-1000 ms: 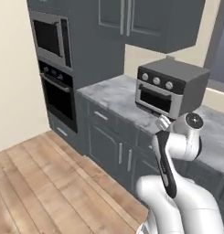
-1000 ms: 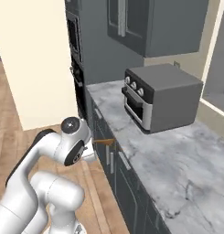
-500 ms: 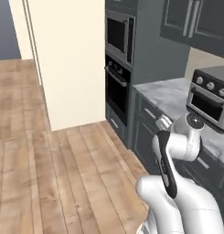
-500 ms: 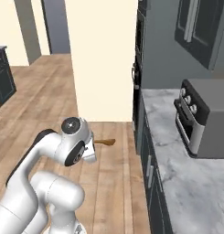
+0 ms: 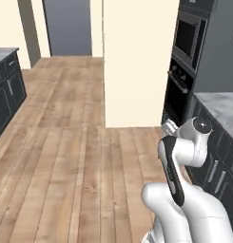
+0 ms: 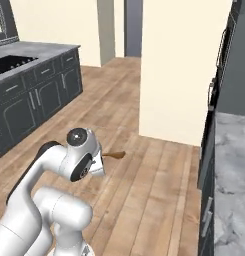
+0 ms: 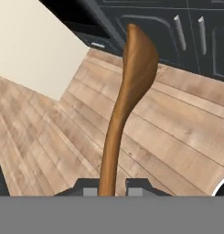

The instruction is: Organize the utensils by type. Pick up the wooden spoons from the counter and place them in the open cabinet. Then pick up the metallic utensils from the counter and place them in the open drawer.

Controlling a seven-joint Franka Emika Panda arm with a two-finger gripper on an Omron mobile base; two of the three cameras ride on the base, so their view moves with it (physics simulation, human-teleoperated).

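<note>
Hand view looks straight along an all orange-brown wooden spoon (image 7: 127,100), whose handle runs down between the two dark fingertips, the gripper (image 7: 106,187) clamped on it, its bowl hanging out over the plank floor (image 7: 177,146). From the right base view the spoon pokes out sideways past the white arm's wrist, above the floor, while the marble counter (image 6: 234,165) lies well off to the right.

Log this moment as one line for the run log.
gripper: shut on wooden spoon | spoon: orange-brown, bowl pointing away | below: wood floor | phase: carrying
</note>
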